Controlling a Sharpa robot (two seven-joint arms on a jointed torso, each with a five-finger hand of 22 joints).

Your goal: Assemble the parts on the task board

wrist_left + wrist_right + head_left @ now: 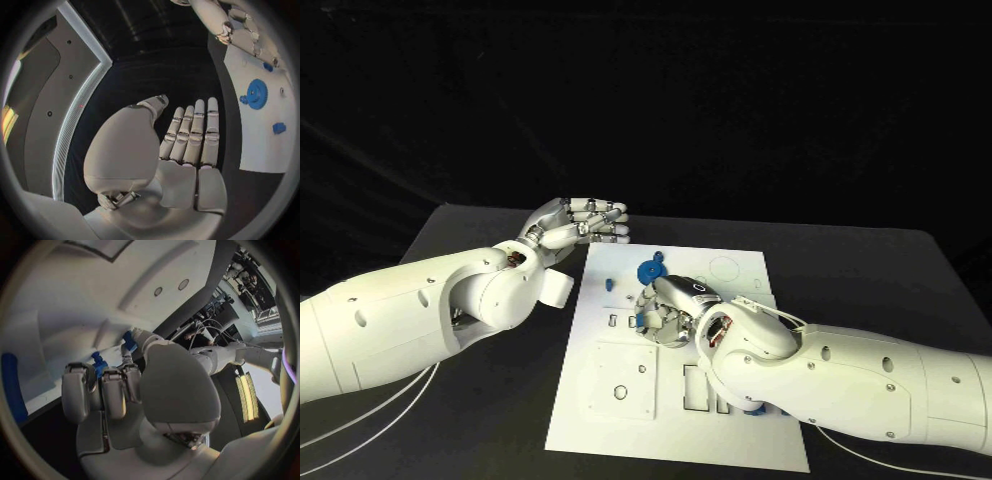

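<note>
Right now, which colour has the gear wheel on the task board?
Blue. The gear wheel shows best in the left wrist view, on the white task board.

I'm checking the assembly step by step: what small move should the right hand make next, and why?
Probably lower the small blue part onto the task board: the right hand pinches it just above the board, while the left hand hovers open beside it.

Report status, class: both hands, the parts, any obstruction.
Left hand open, off the task board. Right hand over the board, fingers at a small blue part; grip unclear. Blue gear lies free. No obstruction seen.
</note>
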